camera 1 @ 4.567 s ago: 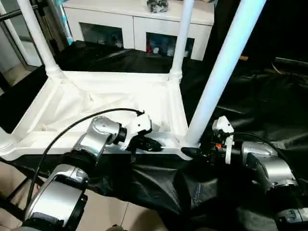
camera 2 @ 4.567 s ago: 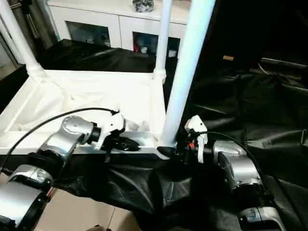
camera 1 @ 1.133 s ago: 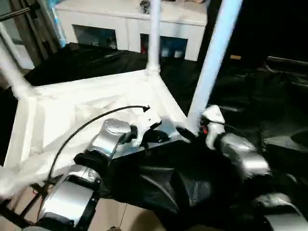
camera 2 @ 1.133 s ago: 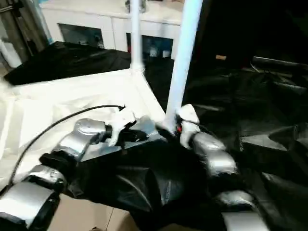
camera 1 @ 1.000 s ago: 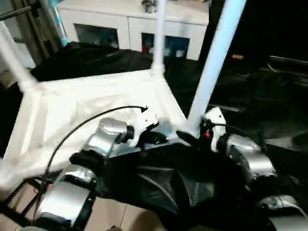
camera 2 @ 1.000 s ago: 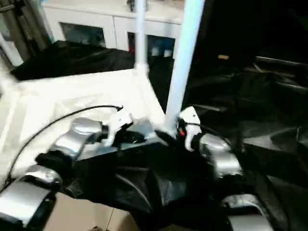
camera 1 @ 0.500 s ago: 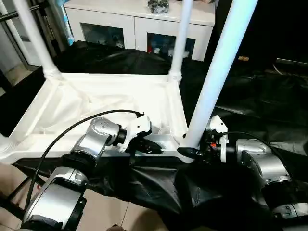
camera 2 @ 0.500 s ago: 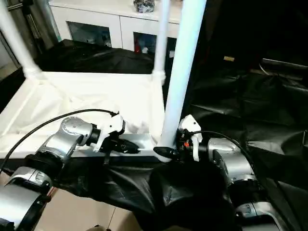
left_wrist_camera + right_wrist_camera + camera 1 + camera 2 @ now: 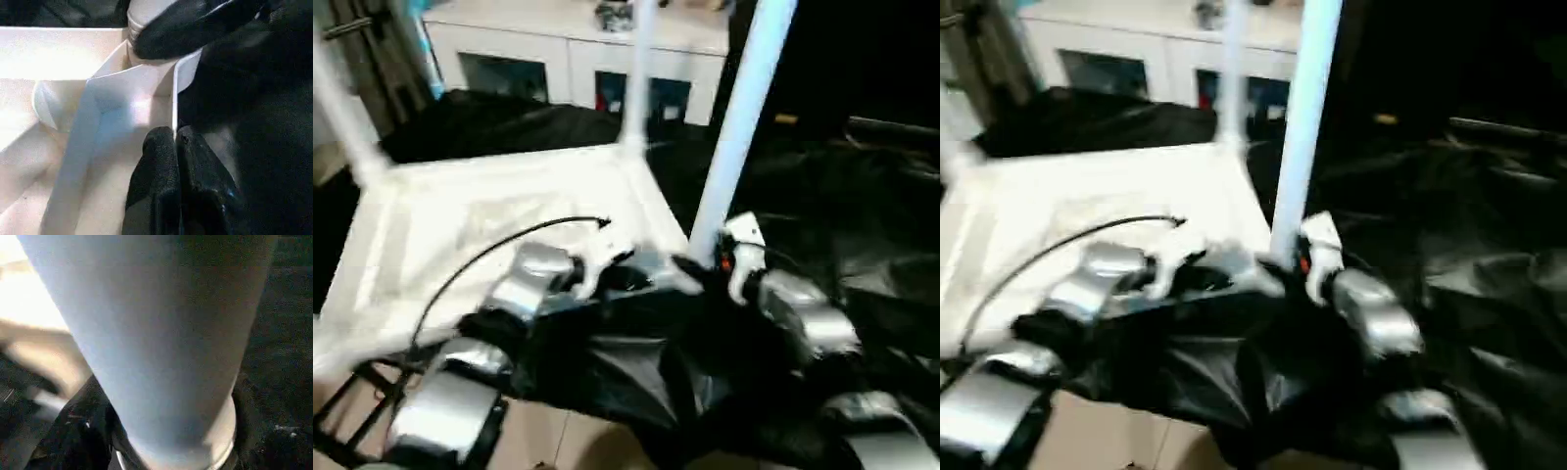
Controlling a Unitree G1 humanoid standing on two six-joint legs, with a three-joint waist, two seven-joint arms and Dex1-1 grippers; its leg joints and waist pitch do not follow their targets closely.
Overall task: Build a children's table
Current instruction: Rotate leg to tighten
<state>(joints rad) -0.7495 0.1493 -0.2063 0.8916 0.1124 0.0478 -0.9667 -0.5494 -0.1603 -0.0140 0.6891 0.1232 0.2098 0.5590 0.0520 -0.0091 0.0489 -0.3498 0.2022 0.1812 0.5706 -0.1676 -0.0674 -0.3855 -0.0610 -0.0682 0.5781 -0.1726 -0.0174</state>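
On black sheet [image 9: 862, 225]: tabletop [image 9: 489, 211] lay underside up, legs upright in sockets.
L gripper [image 9: 176, 147]: pinched shut on tabletop's near rim.
R gripper [image 9: 697, 274]: at near-right leg [image 9: 734, 137] base; finger gap unclear.
Behind: white cabinet [image 9: 568, 59] w/ glass doors.

White cabinet [image 9: 578, 49] behind; black sheet [image 9: 862, 215] underneath

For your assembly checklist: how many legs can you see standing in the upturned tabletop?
3. One leg at the near right corner, one leg at the far right corner, one leg at the far left. The near-left corner is out of frame, so a fourth may be hidden.
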